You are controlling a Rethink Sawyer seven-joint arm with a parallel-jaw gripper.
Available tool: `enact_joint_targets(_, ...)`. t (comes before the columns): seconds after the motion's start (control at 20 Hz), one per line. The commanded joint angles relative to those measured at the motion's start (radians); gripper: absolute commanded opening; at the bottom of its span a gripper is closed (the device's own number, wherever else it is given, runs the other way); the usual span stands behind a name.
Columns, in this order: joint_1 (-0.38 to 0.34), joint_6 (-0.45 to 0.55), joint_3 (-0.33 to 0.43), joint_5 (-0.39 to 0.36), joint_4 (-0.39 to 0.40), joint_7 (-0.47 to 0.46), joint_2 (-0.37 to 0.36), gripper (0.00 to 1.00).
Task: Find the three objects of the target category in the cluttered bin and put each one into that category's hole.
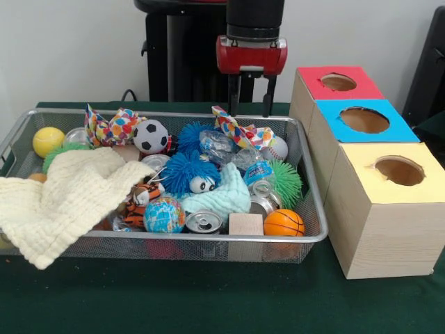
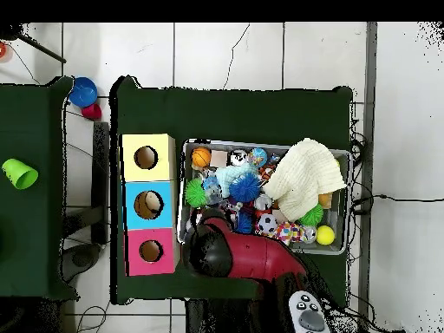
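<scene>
1. My jaws hang spread and empty over the far rim of the silver wire-mesh bin.
2. Just beneath lies a white confetti-patched cloth; another lies far-left.
3. The yellow-surround round hole tops the largest pale wooden box beside the bin.

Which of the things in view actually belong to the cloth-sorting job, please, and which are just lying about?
Belonging to the job:
wire bin
confetti cloth at the far left
confetti cloth under the gripper
yellow-surround hole
gripper, open above the bin

Just lying about:
pale-yellow waffle cloth
mint-green cloth
soccer ball
small basketball
blue-surround hole
red-surround hole
</scene>
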Motion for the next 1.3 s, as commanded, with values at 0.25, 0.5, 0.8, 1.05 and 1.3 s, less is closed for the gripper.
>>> enact_joint_targets(0.25, -0.045, -0.009, 0.041, -0.103, -0.113, 0.056, 0.096, 1.0)
enact_joint_targets(0.5, -0.021, -0.048, 0.011, -0.121, -0.127, 0.085, 0.118, 1.0)
enact_joint_targets(0.8, -0.022, -0.057, 0.0, -0.119, -0.126, 0.105, 0.216, 1.0)
enact_joint_targets(1.05, 0.026, -0.059, -0.04, -0.126, -0.119, 0.112, 0.24, 1.0)
enact_joint_targets(1.3, 0.02, -0.025, -0.015, -0.109, -0.103, 0.11, 0.278, 1.0)
